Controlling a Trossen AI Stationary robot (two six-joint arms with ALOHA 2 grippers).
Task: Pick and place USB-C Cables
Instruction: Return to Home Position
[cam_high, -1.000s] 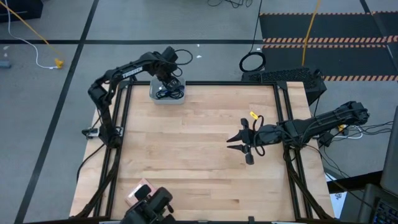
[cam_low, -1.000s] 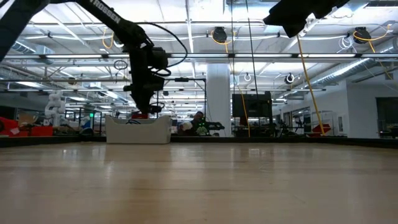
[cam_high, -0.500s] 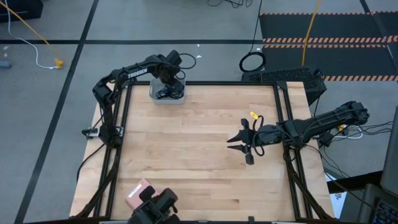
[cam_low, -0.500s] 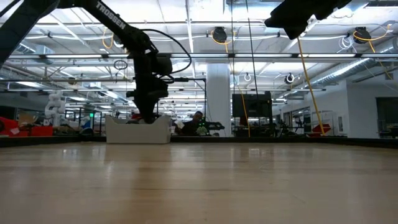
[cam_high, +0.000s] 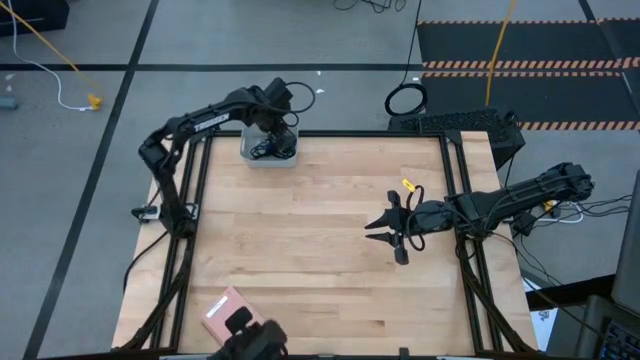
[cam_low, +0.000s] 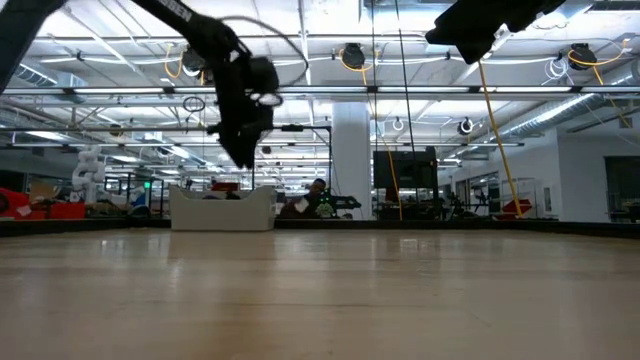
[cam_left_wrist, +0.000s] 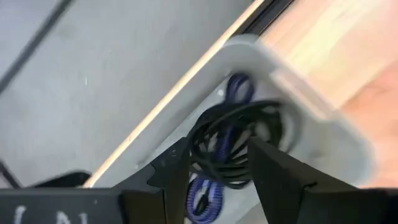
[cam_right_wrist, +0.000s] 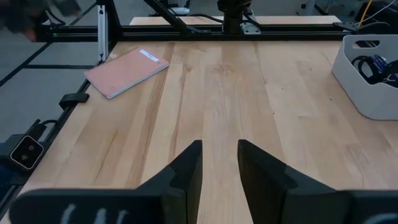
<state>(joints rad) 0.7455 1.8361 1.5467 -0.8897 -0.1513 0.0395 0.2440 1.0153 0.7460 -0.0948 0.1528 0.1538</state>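
On the wooden table (cam_high: 320, 260), one thing that has changed is the left arm (cam_high: 200, 120). Half a second ago it reached down into the white bin (cam_high: 248, 152) at the table's 11 o'clock corner. In the low view it has now lifted, so the left gripper (cam_low: 243, 158) hangs clear above the bin's rim. Its wrist camera looks past parted, empty fingers straight down onto the USB-C Cables (cam_left_wrist: 273, 118), which lie as a tangle of black loops with the purple-blue cable (cam_left_wrist: 239, 87) among them. All of it is inside the bin, though I cannot count the black ones separately. No cable shows on the bare boards, so the sorting looks finished and the lift reads as the start of a move to grip the bin itself. The right arm (cam_high: 500, 205) has not stirred. It reaches in from 3 o'clock, and the right gripper (cam_high: 368, 230) is held above mid-table with its fingers apart and nothing in them. The pink pad (cam_high: 220, 308) lies at 7 o'clock, well apart from both arms. The black hoop (cam_high: 405, 100) sits on the floor beyond the 1 o'clock corner. Nothing stands in the left arm's way, and the only care needed is that no loop trails up out of the bin.
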